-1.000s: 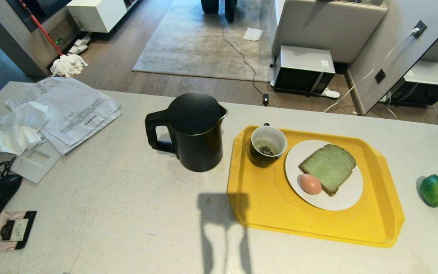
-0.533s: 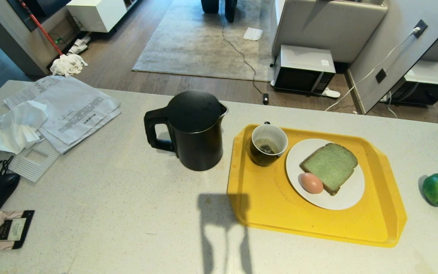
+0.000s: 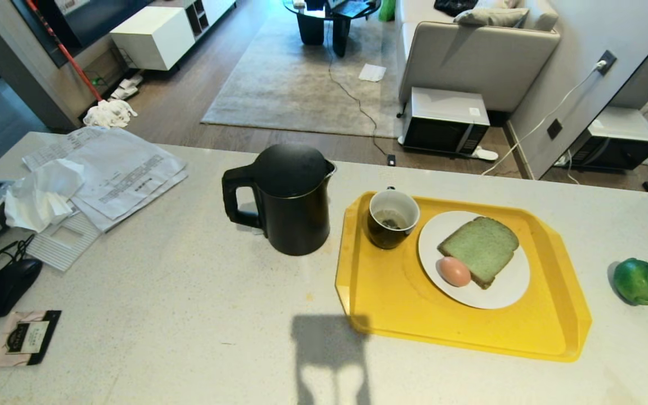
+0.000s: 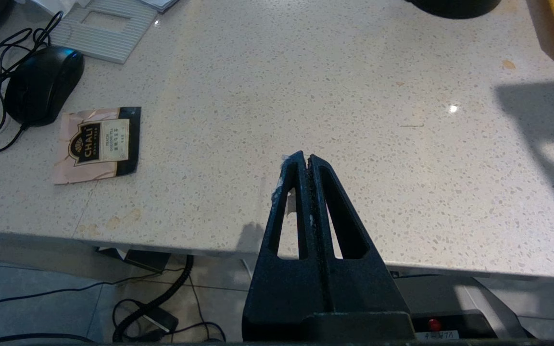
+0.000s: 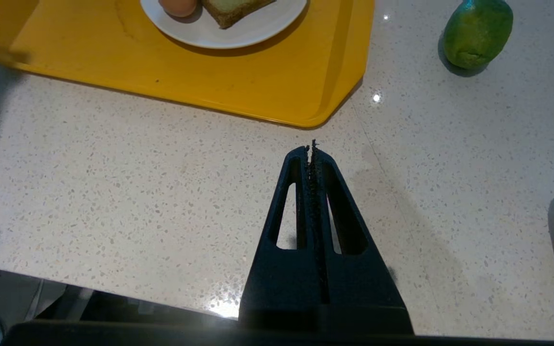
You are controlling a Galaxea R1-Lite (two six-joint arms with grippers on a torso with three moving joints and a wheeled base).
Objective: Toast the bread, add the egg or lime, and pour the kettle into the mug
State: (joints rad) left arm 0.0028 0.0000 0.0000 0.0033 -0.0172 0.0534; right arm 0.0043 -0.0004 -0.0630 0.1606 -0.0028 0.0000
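a pale speckled bench (image 3: 189,315) carries a yellow tray (image 3: 391,304) toward its right end. on the tray's far side a white plate (image 3: 504,289) holds the bread (image 3: 478,247) and egg (image 3: 454,271), the mug (image 3: 391,219) at the tray's far-left corner. the kettle (image 3: 290,199) stands just left of the tray; the lime (image 3: 637,281) lies near the right edge. papers (image 3: 116,169) and a mouse (image 3: 9,287) sit at the left end. beyond are wood floor, a rug (image 3: 301,73) and a microwave (image 3: 445,121). the left gripper (image 4: 306,161) and right gripper (image 5: 311,150) hang clenched and empty over the near edge.

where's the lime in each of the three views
Head view: lime on the counter at far right, clear of the yellow tray.
Left wrist view: not in it.
Right wrist view: lime in the upper right corner, past the tray's corner.
Shared landmark: the yellow tray.
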